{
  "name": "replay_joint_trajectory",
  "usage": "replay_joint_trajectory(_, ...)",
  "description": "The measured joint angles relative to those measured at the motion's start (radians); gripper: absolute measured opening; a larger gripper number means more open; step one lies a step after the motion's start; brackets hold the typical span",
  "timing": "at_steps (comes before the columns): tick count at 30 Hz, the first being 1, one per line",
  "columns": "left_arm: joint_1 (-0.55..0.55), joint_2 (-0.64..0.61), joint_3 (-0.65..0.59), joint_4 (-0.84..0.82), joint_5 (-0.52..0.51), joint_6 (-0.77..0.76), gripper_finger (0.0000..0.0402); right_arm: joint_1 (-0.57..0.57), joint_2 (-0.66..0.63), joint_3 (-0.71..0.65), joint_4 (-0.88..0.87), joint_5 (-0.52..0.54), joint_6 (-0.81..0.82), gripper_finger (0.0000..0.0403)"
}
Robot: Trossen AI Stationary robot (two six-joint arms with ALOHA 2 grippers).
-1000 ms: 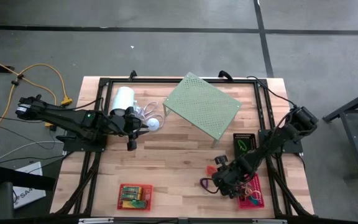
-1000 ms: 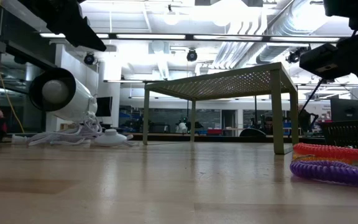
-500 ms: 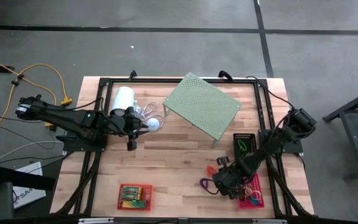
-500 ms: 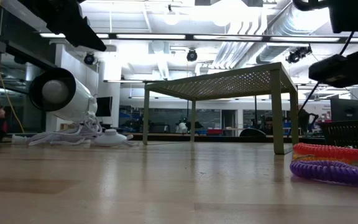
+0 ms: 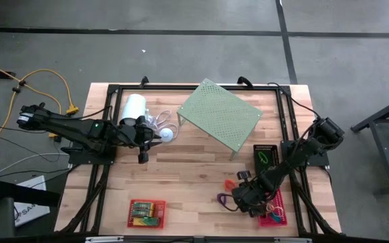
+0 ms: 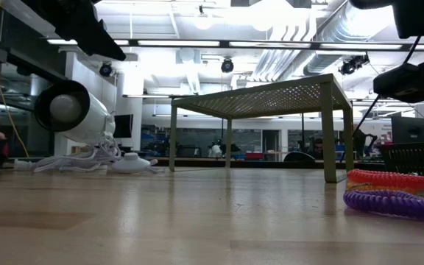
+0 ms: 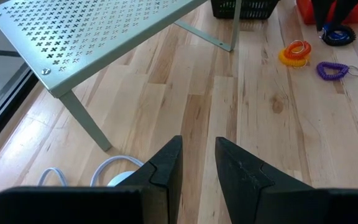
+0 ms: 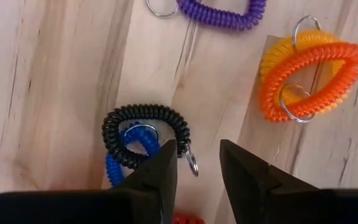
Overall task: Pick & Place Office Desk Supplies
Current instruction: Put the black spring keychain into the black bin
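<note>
My right gripper (image 8: pixel 197 163) is open and hangs above a black coil loop (image 8: pixel 145 132) that lies on a blue coil (image 8: pixel 120 167) on the table. That coil's metal ring (image 8: pixel 192 163) shows between the fingers. A purple coil (image 8: pixel 224 14) and an orange-yellow coil (image 8: pixel 309 71) lie farther off on the wood. In the high view my right gripper (image 5: pixel 246 197) is just left of the pink basket (image 5: pixel 276 212). My left gripper (image 5: pixel 142 154) is open and waits by the white cylinder (image 5: pixel 134 106).
The pale green perforated shelf (image 5: pixel 219 115) stands at the table's middle far side. A black basket (image 5: pixel 267 156) holds a green item. A red basket (image 5: pixel 146 211) with green-white boxes sits near the near edge. White cord (image 7: pixel 114 169) lies under my left gripper (image 7: pixel 197 158).
My right arm has shifted slightly toward the table's right and near edges, closer to the pink basket. The coils and the left arm have kept still.
</note>
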Motion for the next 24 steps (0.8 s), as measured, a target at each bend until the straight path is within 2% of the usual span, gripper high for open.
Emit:
replay_joint_trajectory(10,0.000,0.000,0.000,0.000,0.000,0.000,0.0089,0.002,0.048,0.000,0.000,-0.013,0.008,0.0109)
replay_joint_trajectory(24,0.000,0.000,0.000,0.000,0.000,0.000,0.0089,0.001,0.048,0.000,-0.012,-0.054,0.039,0.0109)
